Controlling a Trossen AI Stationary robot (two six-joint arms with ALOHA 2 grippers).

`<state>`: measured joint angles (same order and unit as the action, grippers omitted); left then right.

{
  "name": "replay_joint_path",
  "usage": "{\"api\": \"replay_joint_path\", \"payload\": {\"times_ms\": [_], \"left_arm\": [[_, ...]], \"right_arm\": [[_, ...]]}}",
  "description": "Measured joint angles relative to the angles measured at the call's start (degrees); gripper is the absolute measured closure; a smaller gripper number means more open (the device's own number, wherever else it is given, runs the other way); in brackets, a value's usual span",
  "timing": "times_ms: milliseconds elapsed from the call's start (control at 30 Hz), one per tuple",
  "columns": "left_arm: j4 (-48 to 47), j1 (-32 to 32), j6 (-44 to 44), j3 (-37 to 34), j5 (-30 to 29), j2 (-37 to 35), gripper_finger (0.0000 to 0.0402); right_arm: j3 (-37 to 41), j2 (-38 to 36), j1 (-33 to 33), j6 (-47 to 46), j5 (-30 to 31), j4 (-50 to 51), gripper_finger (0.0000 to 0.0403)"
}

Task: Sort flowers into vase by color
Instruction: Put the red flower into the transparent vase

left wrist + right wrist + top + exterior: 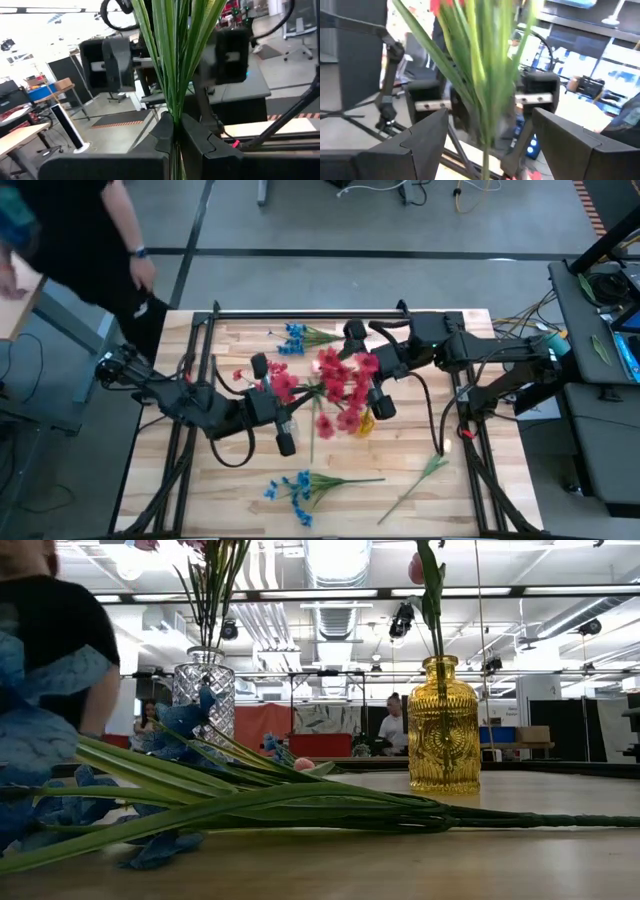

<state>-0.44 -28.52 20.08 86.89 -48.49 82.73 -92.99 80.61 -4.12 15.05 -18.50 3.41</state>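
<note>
High view: my left pincer (pixel 272 395) and right pincer (pixel 366 370) meet over mid-surface (pixel 200 490), the red flowers (pixel 340 385) between them. Blue flowers (pixel 295 490) and a tulip (pixel 415 480) lie nearer the front edge; another blue spray (pixel 295 338) lies behind my left pincer.
Low view: clear vase (pixel 205 690) with stems, yellow vase (pixel 443 725) with one stem; blue flowers (pixel 180 800) flat in front.
Left wrist view: my left pincer (pixel 175 132) is clamped on the green stems (pixel 175 60).
Right wrist view: my right pincer (pixel 487 132) stands wide, stems (pixel 485 75) between its fingers (pixel 427 135), untouched.
</note>
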Motion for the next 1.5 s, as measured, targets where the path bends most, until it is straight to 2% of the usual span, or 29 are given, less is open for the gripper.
{"api": "replay_joint_path", "payload": {"times_ms": [233, 367, 467, 667, 767, 967, 1100, 1333, 1433, 1500], "left_arm": [[0.9, 1.9, 0.0, 0.0, 0.1, 0.1, 0.0401], [0.9, 2.2, -0.1, 0.0, 0.2, 0.1, 0.0401], [0.9, 2.1, -0.1, 0.0, 0.2, 0.1, 0.0401], [1.1, 3.5, 0.2, 0.0, 3.0, 0.5, 0.0399], [1.3, 4.0, -0.1, 0.1, 4.8, 1.2, 0.0394], [1.0, 3.9, -0.3, 0.3, 3.8, 1.5, 0.0364], [-1.9, 2.3, 0.1, 0.3, 1.4, 0.3, 0.031], [-11.2, -4.3, -3.6, 0.5, -9.7, -1.8, 0.0205], [-16.6, -7.5, -9.8, 0.5, -12.9, -2.4, 0.018], [-21.7, -9.4, -15.3, 0.5, -13.0, -3.0, 0.0172]], "right_arm": [[0.0, 2.0, -0.6, 0.9, -1.9, -1.7, 0.0129], [0.0, 2.0, -0.6, 1.4, -1.1, -2.9, 0.0155], [0.0, 2.0, -0.6, 1.5, -0.5, -3.1, 0.0205], [0.0, 2.3, -0.5, 2.5, 0.1, -3.6, 0.0341], [0.0, 2.4, -0.6, 3.5, -0.2, -3.3, 0.0382], [0.0, 2.3, -0.6, 3.6, -0.3, -2.4, 0.0388], [0.0, 1.7, -0.6, 3.1, -0.2, -0.7, 0.0389], [3.7, -2.2, -0.7, -1.3, -4.7, 1.4, 0.039], [9.9, -3.6, -1.1, -3.2, -4.2, -6.2, 0.039], [14.4, -3.5, -1.1, -5.3, -3.9, -13.0, 0.039]]}}
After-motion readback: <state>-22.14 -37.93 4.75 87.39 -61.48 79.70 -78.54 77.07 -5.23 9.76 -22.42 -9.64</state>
